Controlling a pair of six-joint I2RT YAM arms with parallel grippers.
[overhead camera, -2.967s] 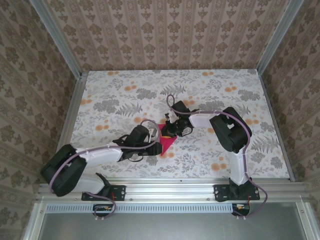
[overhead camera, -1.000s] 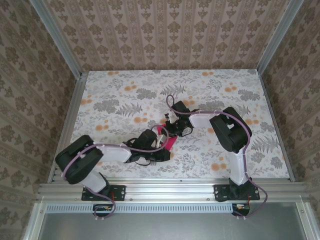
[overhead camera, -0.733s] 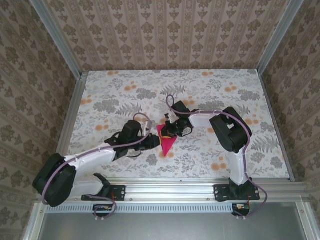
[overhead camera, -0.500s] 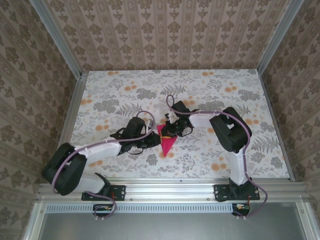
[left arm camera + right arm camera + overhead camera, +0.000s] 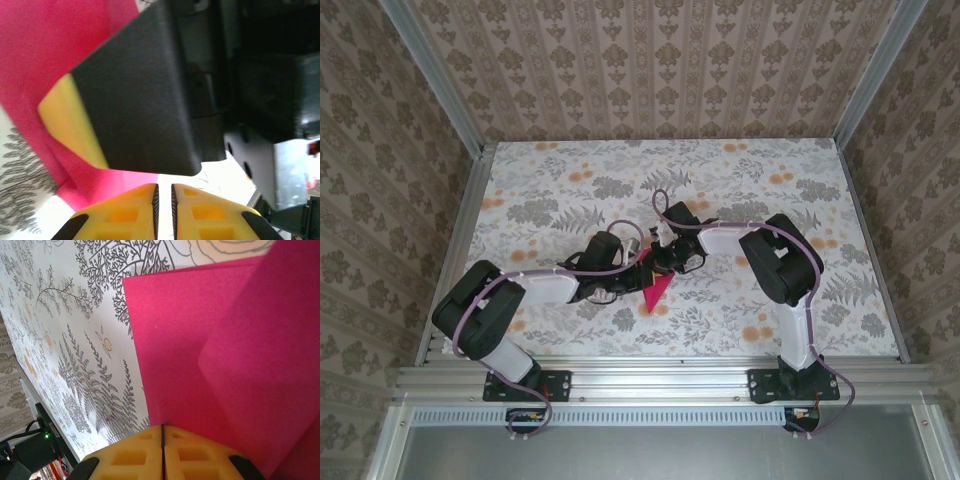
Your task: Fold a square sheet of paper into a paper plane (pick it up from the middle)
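Observation:
The square sheet of paper (image 5: 656,291) is magenta-pink and folded into a narrow shape that points toward the near edge of the table. In the right wrist view the paper (image 5: 200,340) has one layer folded over another. My right gripper (image 5: 665,262) holds its far end. The paper's edge runs into the closed seam of the right gripper (image 5: 162,426). My left gripper (image 5: 638,268) sits close beside the right one, at the paper's left upper edge. In the left wrist view the left gripper (image 5: 163,186) is open a little with nothing in it. The paper (image 5: 30,60) and a right finger (image 5: 135,100) lie just ahead.
The table (image 5: 550,190) has a grey fern print with orange flowers and is bare around the arms. Patterned walls with metal rails (image 5: 460,230) close it in on the left, back and right. Both arms meet near the table's middle.
My left gripper drew back to the left off the paper. It then swung in again to the paper's upper left, beside the right gripper. The right arm stayed still.

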